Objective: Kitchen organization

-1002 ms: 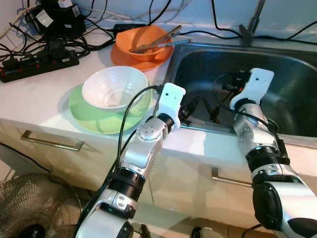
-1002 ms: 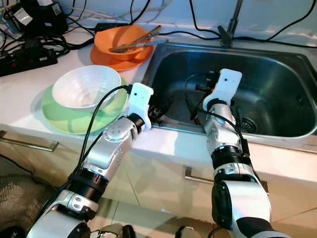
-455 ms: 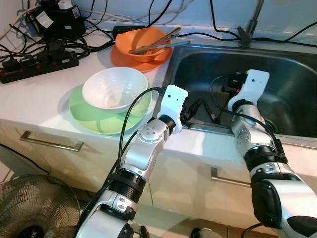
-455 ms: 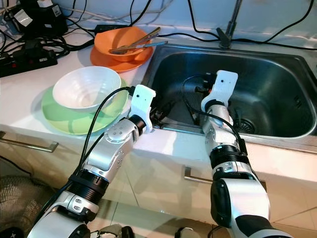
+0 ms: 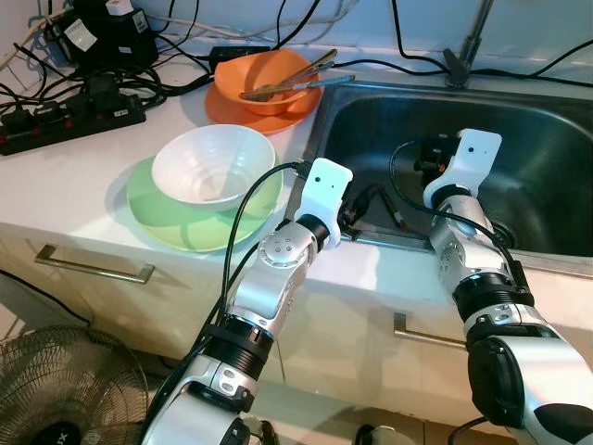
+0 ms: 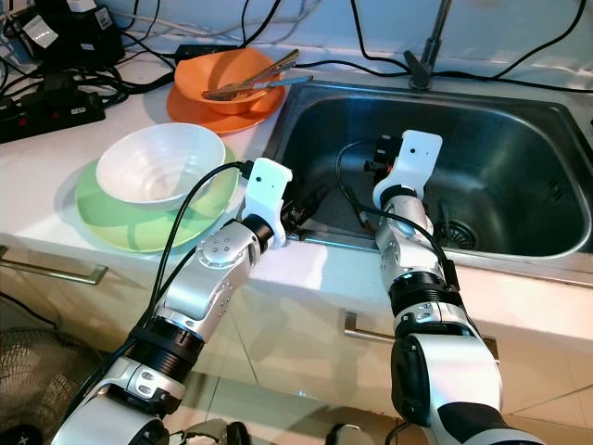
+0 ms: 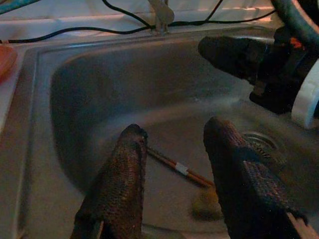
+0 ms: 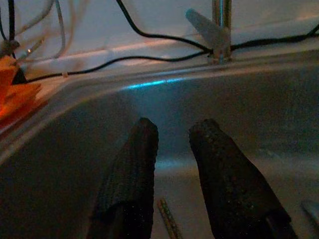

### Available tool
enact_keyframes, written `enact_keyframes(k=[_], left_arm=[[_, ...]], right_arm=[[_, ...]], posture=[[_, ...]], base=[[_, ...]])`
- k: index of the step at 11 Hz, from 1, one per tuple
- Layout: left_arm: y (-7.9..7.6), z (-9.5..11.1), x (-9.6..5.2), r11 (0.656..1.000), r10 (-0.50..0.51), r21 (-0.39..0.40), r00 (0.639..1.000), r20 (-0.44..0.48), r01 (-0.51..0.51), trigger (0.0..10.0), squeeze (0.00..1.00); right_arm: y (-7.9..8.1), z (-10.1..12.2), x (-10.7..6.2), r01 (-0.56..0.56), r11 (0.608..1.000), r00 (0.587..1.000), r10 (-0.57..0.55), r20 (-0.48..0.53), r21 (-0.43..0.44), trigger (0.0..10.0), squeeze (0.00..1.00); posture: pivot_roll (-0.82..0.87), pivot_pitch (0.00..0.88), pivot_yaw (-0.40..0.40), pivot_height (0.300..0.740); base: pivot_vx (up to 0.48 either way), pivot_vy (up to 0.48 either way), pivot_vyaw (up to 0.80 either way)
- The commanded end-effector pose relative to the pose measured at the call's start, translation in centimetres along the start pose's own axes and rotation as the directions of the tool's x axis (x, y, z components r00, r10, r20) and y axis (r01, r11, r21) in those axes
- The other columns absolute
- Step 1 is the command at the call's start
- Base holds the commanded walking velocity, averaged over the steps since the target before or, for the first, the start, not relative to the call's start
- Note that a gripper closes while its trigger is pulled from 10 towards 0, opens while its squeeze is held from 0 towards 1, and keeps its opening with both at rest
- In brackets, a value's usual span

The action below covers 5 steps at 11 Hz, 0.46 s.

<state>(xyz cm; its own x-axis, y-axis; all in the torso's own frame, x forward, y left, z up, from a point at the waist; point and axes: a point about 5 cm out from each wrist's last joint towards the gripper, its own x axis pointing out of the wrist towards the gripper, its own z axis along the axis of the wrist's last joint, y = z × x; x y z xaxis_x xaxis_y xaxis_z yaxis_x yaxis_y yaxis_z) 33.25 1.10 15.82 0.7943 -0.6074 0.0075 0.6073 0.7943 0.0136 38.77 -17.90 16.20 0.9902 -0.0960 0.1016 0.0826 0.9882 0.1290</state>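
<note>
Both claws hung over the steel sink (image 5: 547, 139): your left claw (image 7: 172, 149) was spread open above a pair of chopsticks (image 7: 175, 167) on the basin floor, your right claw (image 8: 172, 137) parted, empty. On the tabletop (image 5: 56, 185), a white bowl (image 5: 202, 165) sat on a green plate (image 5: 157, 215), an orange bowl (image 5: 269, 79) behind.
</note>
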Motion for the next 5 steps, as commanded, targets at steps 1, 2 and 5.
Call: enact_keyframes(k=[1, 2, 5], left_arm=[[-0.2, -1.2, 0.0, 1.0, 0.008, -0.009, 0.999, -0.053, -0.008, 10.0, 0.0], [-0.3, -1.1, 0.0, 1.0, 0.01, -0.005, 0.999, -0.049, -0.01, 10.0, 0.0], [-0.3, -0.8, 0.2, 0.999, 0.029, 0.038, 0.999, -0.017, -0.028, 10.0, 0.0]], right_arm=[[0.2, 2.0, 0.5, -0.014, 1.0, 0.997, 0.016, 0.081, -0.014, 10.0, 0.0], [0.2, 2.8, 0.7, -0.018, 0.999, 0.993, 0.021, 0.113, -0.028, 10.0, 0.0], [0.6, 6.1, 0.1, -0.052, 0.996, 0.963, 0.068, 0.261, -0.066, 10.0, 0.0]], posture=[[0.02, 0.101, 0.038, 0.74], [0.02, 0.101, 0.037, 0.74], [0.0, 0.104, 0.03, 0.74]], base=[[0.0, 0.0, 0.0], [0.0, 0.0, 0.0], [0.0, 0.0, 0.0]])
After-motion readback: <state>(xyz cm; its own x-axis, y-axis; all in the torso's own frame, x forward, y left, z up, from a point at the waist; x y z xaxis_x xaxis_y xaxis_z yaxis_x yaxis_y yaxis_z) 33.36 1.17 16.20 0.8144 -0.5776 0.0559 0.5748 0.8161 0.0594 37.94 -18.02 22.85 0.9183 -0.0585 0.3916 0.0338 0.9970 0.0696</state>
